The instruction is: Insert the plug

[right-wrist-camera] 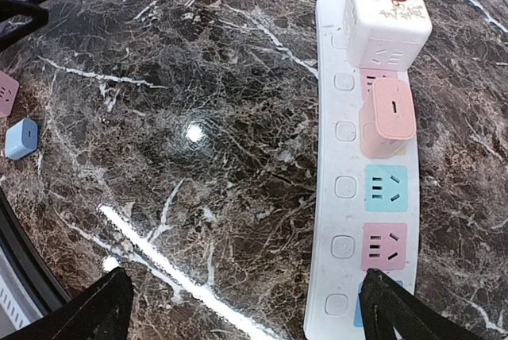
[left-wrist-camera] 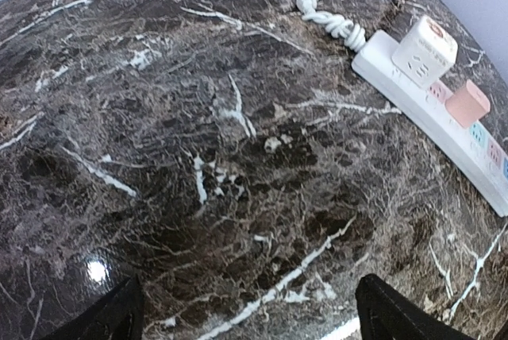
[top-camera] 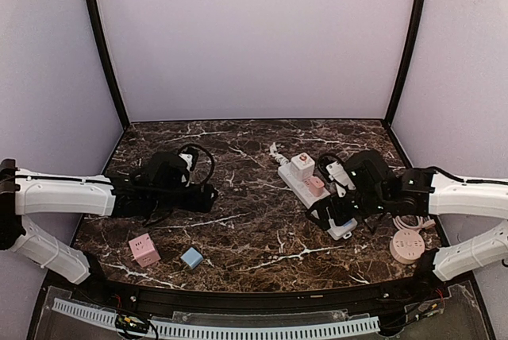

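A white power strip (top-camera: 305,185) with coloured sockets lies at the right middle of the marble table. A white cube adapter (right-wrist-camera: 386,18) and a pink plug (right-wrist-camera: 391,113) stand plugged into the power strip (right-wrist-camera: 343,157); the blue and pink sockets nearer me are free. My right gripper (right-wrist-camera: 246,280) is open and holds nothing, its right finger over the strip's near end. My left gripper (left-wrist-camera: 250,296) is open and empty over bare marble, left of the strip (left-wrist-camera: 444,137). A small blue plug (top-camera: 191,257) lies loose at the front left.
A pink cube adapter (top-camera: 144,249) sits beside the blue plug. A round pink socket (top-camera: 406,245) and a coiled white cable (top-camera: 409,221) lie at the front right. The strip's knotted cord (left-wrist-camera: 329,18) trails from its far end. A black cable loops by the left arm (top-camera: 198,157).
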`<state>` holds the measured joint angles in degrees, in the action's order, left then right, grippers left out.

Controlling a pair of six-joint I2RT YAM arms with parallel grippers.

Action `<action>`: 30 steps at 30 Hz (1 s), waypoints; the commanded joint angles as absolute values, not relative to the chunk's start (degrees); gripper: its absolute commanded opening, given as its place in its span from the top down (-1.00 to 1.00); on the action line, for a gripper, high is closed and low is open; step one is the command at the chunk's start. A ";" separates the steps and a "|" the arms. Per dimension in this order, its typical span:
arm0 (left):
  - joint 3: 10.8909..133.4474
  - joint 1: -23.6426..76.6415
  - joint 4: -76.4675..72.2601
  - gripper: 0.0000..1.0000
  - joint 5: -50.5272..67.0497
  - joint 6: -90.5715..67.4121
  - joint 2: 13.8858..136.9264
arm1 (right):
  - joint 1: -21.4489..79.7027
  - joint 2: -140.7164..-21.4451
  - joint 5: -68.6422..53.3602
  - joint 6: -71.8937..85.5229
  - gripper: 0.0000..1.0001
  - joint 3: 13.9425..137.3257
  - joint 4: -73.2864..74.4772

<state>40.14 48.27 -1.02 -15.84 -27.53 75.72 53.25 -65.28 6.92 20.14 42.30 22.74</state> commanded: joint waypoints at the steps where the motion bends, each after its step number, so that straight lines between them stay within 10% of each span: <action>1: 42.48 50.18 15.25 -0.84 -13.61 -29.21 73.82 | 53.70 -62.62 6.50 22.17 -0.97 39.00 15.76; 30: 42.53 65.18 38.73 -0.48 -1.47 -30.17 80.31 | 53.69 -62.04 9.40 21.71 -0.97 39.20 17.00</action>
